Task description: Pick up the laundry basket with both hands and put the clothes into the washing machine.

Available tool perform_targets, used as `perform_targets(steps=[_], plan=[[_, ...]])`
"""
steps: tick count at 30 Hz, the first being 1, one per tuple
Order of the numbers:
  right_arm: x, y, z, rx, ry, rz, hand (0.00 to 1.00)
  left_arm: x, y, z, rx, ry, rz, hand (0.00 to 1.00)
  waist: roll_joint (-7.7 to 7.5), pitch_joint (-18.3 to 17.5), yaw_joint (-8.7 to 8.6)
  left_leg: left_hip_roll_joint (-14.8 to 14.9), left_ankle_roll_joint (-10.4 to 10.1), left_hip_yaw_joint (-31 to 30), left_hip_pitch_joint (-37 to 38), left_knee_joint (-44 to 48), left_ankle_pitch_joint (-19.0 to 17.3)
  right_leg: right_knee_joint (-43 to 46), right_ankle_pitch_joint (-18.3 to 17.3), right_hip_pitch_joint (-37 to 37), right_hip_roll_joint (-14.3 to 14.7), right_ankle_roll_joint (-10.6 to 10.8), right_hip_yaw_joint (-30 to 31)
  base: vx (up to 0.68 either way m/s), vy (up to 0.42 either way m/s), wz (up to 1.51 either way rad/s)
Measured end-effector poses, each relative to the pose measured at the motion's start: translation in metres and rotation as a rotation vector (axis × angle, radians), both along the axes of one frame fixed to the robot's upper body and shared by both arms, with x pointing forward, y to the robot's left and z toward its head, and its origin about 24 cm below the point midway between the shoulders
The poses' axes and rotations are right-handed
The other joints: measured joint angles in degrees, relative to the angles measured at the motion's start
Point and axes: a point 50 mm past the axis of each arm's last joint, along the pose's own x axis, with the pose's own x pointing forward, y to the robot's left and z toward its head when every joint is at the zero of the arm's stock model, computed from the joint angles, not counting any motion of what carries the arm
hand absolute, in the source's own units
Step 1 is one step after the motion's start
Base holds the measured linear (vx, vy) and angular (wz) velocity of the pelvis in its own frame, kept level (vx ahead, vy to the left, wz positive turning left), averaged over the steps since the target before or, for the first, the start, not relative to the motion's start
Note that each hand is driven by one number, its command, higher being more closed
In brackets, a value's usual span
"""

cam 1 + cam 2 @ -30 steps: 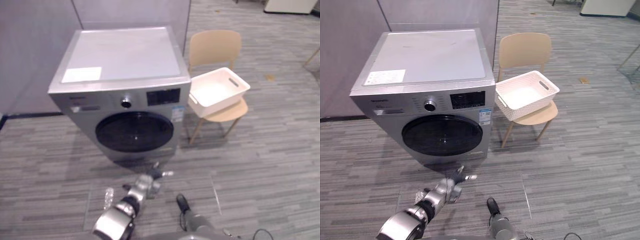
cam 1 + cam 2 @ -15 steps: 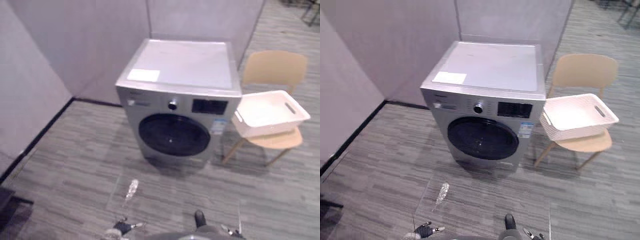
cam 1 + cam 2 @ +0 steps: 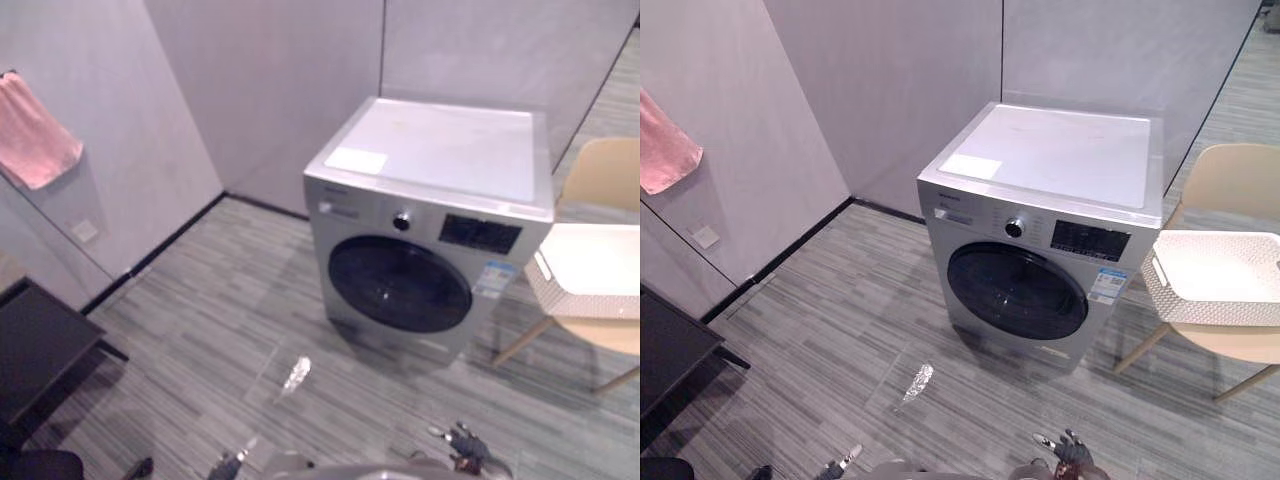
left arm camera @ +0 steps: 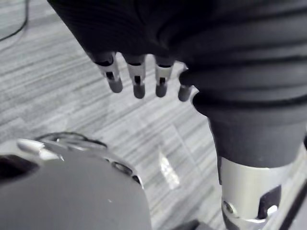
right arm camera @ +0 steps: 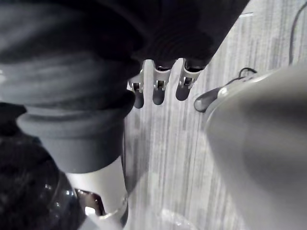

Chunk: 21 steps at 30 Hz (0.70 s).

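The camera has swung left since the earlier pictures, so the whole scene sits further right and a wall with one pink cloth (image 3: 662, 142) hung on it has come into view — the things themselves have not shifted. The one silver-grey front-loading washing machine (image 3: 1045, 240) stands on the grey floor with its round dark door (image 3: 1016, 291) closed. Just beside it, one white woven-sided laundry basket (image 3: 1215, 279) rests on the seat of one tan wooden chair (image 3: 1238, 195), likely at a height for lifting with two hands; no clothes show in it. Both hands hang low, well apart from the basket: the left hand (image 4: 139, 72) and the right hand (image 5: 160, 81) each have straight, relaxed fingers holding nothing. With the door closed and the basket bare, the scene fits either clothes already loaded — or a basket awaiting filling.
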Motion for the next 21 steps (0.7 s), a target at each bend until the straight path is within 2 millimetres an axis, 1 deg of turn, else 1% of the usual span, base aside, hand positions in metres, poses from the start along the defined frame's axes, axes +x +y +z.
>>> perform_targets(steps=[1,2,3,4,6,7,8,9,10,11,12,13,14,15,16,17,18,19,20,21], plan=[[0.002,0.004,0.000,0.009,-0.005,0.004,0.00,-0.001,0.003,0.000,0.009,0.000,0.007,0.00,-0.92,-0.38,0.00,-1.16,0.59,0.11,0.39,-1.63,1.17,0.64,-1.15,0.45,-0.29,-1.18,-0.32,0.14,0.041,0.30],[0.004,0.008,0.000,0.013,-0.008,0.006,0.00,-0.001,0.004,0.001,0.020,0.006,0.012,0.00,-1.87,-0.80,0.30,-2.59,0.82,-0.03,0.52,-2.28,1.70,-0.62,-2.70,1.09,-1.25,-1.34,-0.52,0.12,0.088,0.28],[0.006,0.009,0.000,0.008,-0.007,0.014,0.00,-0.003,0.001,0.000,0.012,0.013,0.015,0.00,-1.55,-0.77,0.78,-3.80,1.46,-0.19,0.53,-2.27,1.27,-2.34,-2.82,2.49,-2.06,-0.32,-0.79,0.12,0.140,0.20],[0.007,0.011,-0.001,0.009,0.001,0.016,0.00,-0.008,-0.002,-0.001,0.004,0.023,0.019,0.00,-1.56,-1.08,1.62,-5.19,2.06,-0.12,1.31,-2.54,0.90,-2.78,-3.27,3.30,-3.13,0.29,-0.83,0.10,0.162,0.17],[0.007,0.016,-0.002,0.014,0.008,0.024,0.00,-0.011,-0.002,-0.001,0.001,0.027,0.037,0.00,-2.10,-1.78,1.97,-8.41,3.15,-0.58,3.18,-4.43,0.22,-1.76,-5.21,4.31,-6.01,1.73,-0.99,0.15,0.145,0.23],[0.004,0.019,-0.003,0.016,0.018,0.032,0.00,-0.015,0.001,-0.001,0.006,0.036,0.033,0.00,-2.90,-2.47,1.62,-10.91,3.60,-2.29,4.88,-6.81,-0.05,1.90,-6.22,4.18,-8.21,1.43,-1.25,0.15,0.119,0.32],[0.004,0.019,-0.003,0.017,0.017,0.031,0.00,-0.015,0.001,-0.001,0.008,0.037,0.026,0.00,-3.09,-2.46,1.56,-11.74,4.05,-2.76,5.70,-7.59,0.20,7.96,-7.29,1.87,-8.96,1.56,-0.67,0.18,0.131,0.45],[0.007,0.020,-0.002,0.018,0.002,0.033,0.00,-0.012,0.004,-0.001,0.014,0.038,-0.002,0.00,-3.63,-2.38,1.45,-13.00,5.10,-3.96,6.99,-7.76,0.26,23.54,-6.55,-4.79,-9.84,0.18,2.46,0.19,0.122,0.79],[0.005,0.021,-0.002,0.027,-0.004,0.017,0.00,-0.010,0.011,0.001,0.033,0.038,-0.040,0.00,-5.09,-2.24,0.64,-14.39,5.45,-6.63,9.08,-7.74,0.18,34.66,-2.63,-8.06,-10.02,-2.26,5.34,0.26,0.120,1.01],[0.001,0.021,-0.003,0.031,0.001,0.005,0.00,-0.008,0.014,0.001,0.042,0.036,-0.058,0.00,-5.89,-2.28,0.01,-14.85,6.09,-8.35,10.26,-7.70,0.27,38.55,-0.14,-8.91,-9.95,-1.87,6.45,0.26,0.060,1.26],[-0.004,0.023,-0.004,0.034,0.017,-0.010,0.00,-0.005,0.018,0.003,0.055,0.032,-0.080,0.00,-6.24,-2.38,-0.28,-15.15,6.86,-10.42,11.86,-7.54,0.20,43.71,0.30,-9.34,-9.01,-0.63,7.85,0.34,-0.003,1.16],[-0.008,0.027,-0.006,0.046,0.026,-0.015,0.00,0.002,0.023,0.005,0.071,0.007,-0.087,0.00,-7.59,-2.34,-0.13,-15.03,7.67,-12.94,13.62,-7.29,-0.39,48.81,-1.81,-11.14,-6.17,-1.29,9.92,0.35,-0.061,1.25],[-0.007,0.030,-0.005,0.054,0.018,-0.019,0.00,0.011,0.024,0.007,0.077,-0.018,-0.092,0.00,-8.11,-2.21,-0.22,-14.31,7.63,-15.17,14.39,-7.36,-0.53,50.03,-4.95,-13.67,-3.02,-2.61,10.61,0.34,-0.087,1.00],[-0.006,0.029,-0.005,0.054,0.013,-0.023,0.00,0.016,0.023,0.007,0.076,-0.030,-0.097,0.00,-7.99,-2.21,-0.29,-13.78,7.47,-16.49,14.44,-7.47,-0.62,49.40,-6.09,-15.02,-1.49,-2.83,10.70,0.28,-0.126,1.01],[-0.002,0.027,-0.003,0.054,-0.007,-0.040,0.00,0.028,0.016,0.007,0.060,-0.060,-0.103,0.00,-7.32,-1.78,-0.35,-12.57,7.06,-18.78,14.69,-7.49,-0.85,45.43,-7.71,-17.07,1.54,-3.24,11.41,0.25,-0.144,0.92],[0.000,0.027,-0.001,0.057,-0.020,-0.050,0.00,0.033,0.007,0.007,0.039,-0.076,-0.106,0.00,-6.72,-1.33,-0.37,-11.68,6.74,-20.17,15.49,-7.72,-1.04,39.72,-8.02,-16.94,3.48,-3.33,12.68,0.29,-0.189,1.06],[0.001,0.026,-0.001,0.058,-0.026,-0.057,0.00,0.037,0.002,0.007,0.035,-0.092,-0.126,0.00,-6.15,-1.22,-0.39,-10.66,5.61,-22.30,15.99,-7.54,-1.76,29.50,-7.88,-15.20,5.79,-3.27,15.80,0.25,-0.177,0.85],[0.000,0.027,-0.001,0.061,-0.024,-0.058,0.00,0.039,0.001,0.007,0.035,-0.098,-0.129,0.00,-6.18,-1.19,-0.45,-10.39,5.08,-23.61,16.33,-7.34,-2.36,24.60,-7.67,-14.19,6.58,-3.28,17.59,0.27,-0.239,1.08],[0.000,0.029,-0.002,0.072,-0.023,-0.066,0.00,0.043,0.000,0.008,0.036,-0.108,-0.137,0.00,-6.58,-1.23,-0.73,-10.18,4.07,-26.54,16.16,-6.01,-4.19,15.60,-6.78,-12.04,7.14,-2.72,21.17,0.30,-0.305,1.26],[0.001,0.032,-0.002,0.084,-0.026,-0.075,0.00,0.044,0.000,0.008,0.042,-0.111,-0.149,0.00,-7.15,-1.27,-1.14,-10.37,2.86,-29.50,15.04,-3.19,-6.83,9.57,-3.73,-10.07,7.00,-0.75,23.36,0.30,-0.328,1.32]])
